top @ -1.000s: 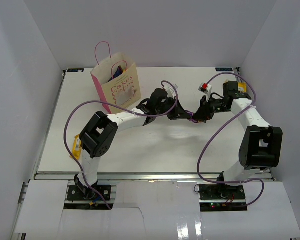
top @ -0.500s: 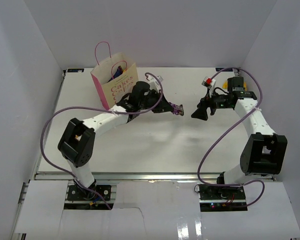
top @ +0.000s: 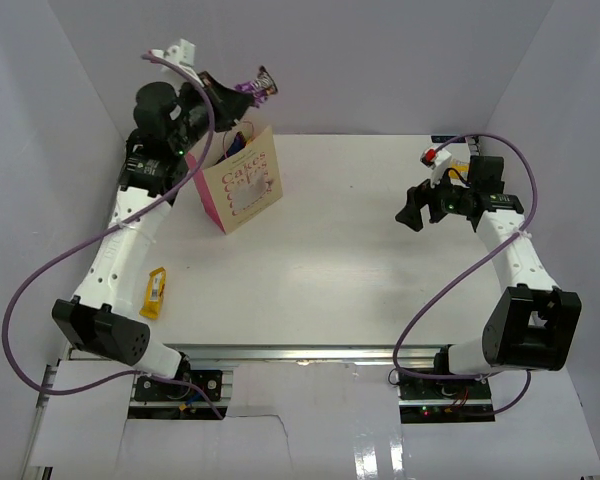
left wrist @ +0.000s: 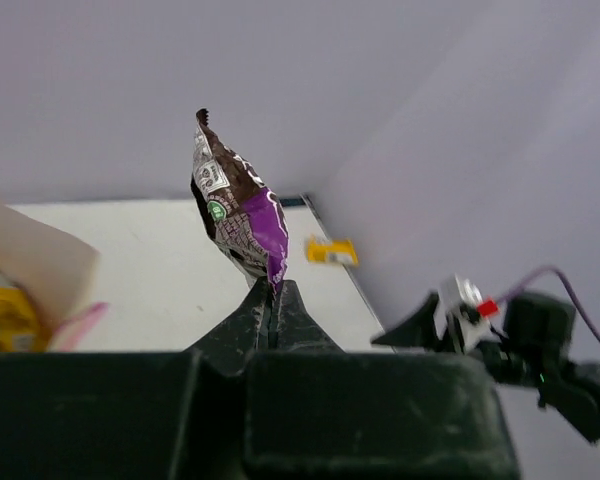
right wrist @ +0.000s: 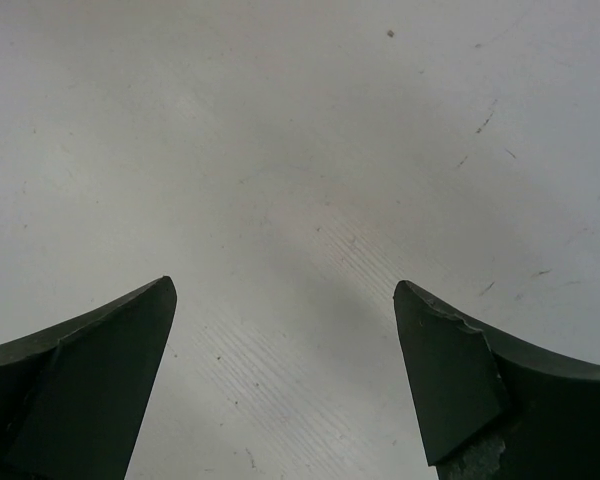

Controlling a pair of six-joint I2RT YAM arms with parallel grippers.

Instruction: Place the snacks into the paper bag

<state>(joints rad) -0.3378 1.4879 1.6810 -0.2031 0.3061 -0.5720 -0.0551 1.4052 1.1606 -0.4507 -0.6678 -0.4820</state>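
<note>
Near side of the paper bag (top: 242,188): one yellow wrapped bar (top: 155,292) is lying on the desk (top: 340,270), well apart from the bag, with its long axis running near to far. Well to the right of the bag, the right tool (top: 412,208) is hovering over bare desk, jaws spread wide and empty. The bag is standing upright with its mouth open, and a purple-blue cookie bag (top: 238,146) is showing inside. Above the bag's mouth and slightly beyond it, the left tool (top: 248,90) is pinching a dark brown and purple wrapped bar (top: 264,80) by one end. The bar's long axis is continuing the line of the fingers, its free end pointing away from the tool. The left arm is rising just left of the bag.
</note>
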